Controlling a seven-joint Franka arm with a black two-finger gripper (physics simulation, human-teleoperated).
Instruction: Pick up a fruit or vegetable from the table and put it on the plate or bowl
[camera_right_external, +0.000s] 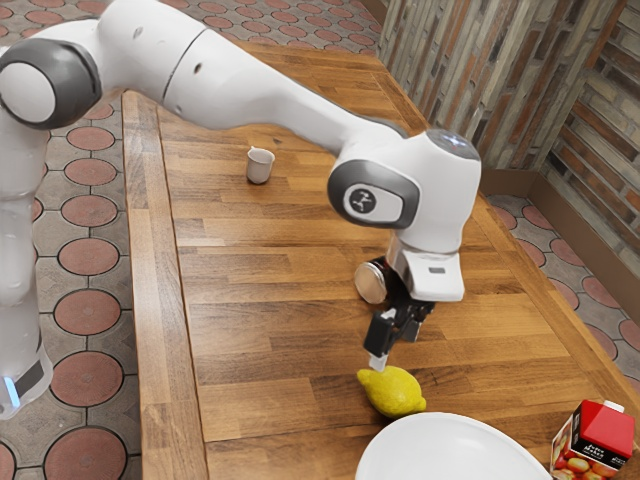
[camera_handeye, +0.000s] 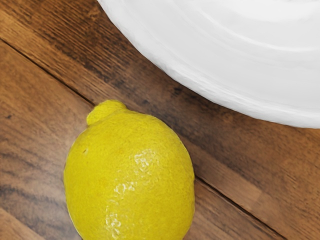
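A yellow lemon (camera_right_external: 392, 390) lies on the wooden table near its front edge, its side almost touching the rim of a white plate (camera_right_external: 450, 448). My gripper (camera_right_external: 392, 348) hangs just above the lemon, open, with its fingertips a little above the fruit's top and nothing between them. In the wrist view the lemon (camera_handeye: 130, 175) lies right under the hand, with its nub pointing up and to the left, not at the plate (camera_handeye: 240, 55), and a narrow strip of wood separates the two.
A small white cup (camera_right_external: 260, 165) stands far back on the table (camera_right_external: 250, 300). A red juice carton (camera_right_external: 592, 442) sits beside the plate at the exterior view's right. A brick wall runs along the far side.
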